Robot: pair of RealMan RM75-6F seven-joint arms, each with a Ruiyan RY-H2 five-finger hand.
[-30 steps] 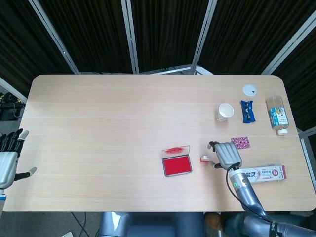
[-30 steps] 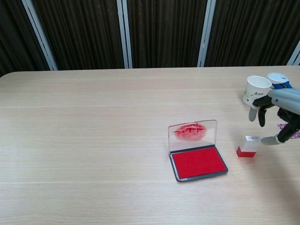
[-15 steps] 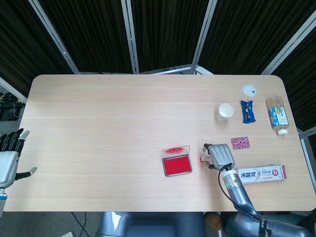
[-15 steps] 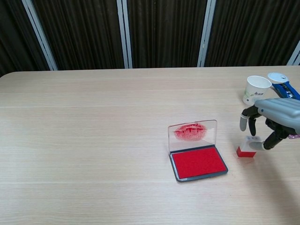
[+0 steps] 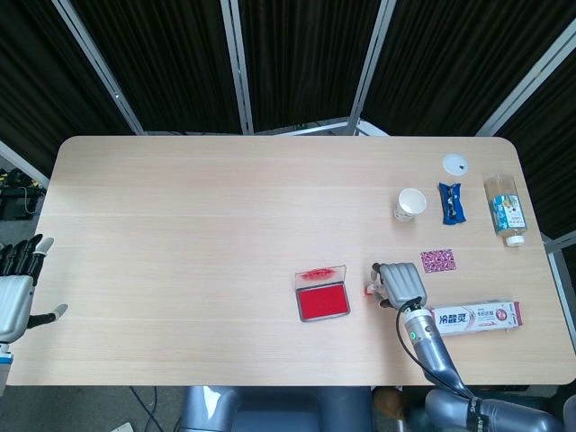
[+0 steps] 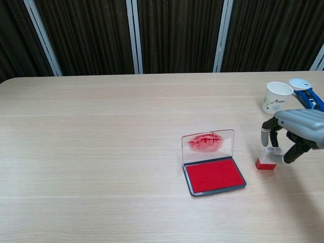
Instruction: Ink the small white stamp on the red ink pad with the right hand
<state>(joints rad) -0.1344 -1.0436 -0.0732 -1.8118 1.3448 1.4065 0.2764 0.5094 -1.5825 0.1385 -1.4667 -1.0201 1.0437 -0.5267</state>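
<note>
Stamp (image 6: 266,159): small, clear/white body w/ red base; upright on table, lower right of chest view, just right of ink pad. In head view mostly hidden by right hand; only a red-white bit shows (image 5: 370,289).
Right hand (image 6: 293,132): over stamp, fingers (image 6: 264,133) curled down around its top; thumb at stamp's right side. Contact w/ stamp: cannot tell – may be touching, no clear grip. Stamp base on table. Head view: hand (image 5: 402,283) lower right of centre.
Ink pad (image 6: 213,176): open, red pad face up, dark tray; clear lid (image 6: 208,144) standing upright at far edge, red smears on it. Apart from stamp, lower centre-right of frame.
Left hand (image 5: 15,292): far left edge of head view, off table edge, fingers spread, holds nothing.
Table (image 5: 198,234): light wood, rounded corners.
Paper cup (image 6: 276,96): white, upright, right edge area, beyond right hand.
White lid (image 5: 456,164): flat, upper right.
Blue item (image 5: 451,202): beside cup, upper right; type unclear.
Bottle (image 5: 506,210): lying down, far right.
Pink patterned square (image 5: 438,260): flat, just upper right of right hand.
Toothpaste box (image 5: 477,317): lying flat, lower right, near right forearm.
</note>
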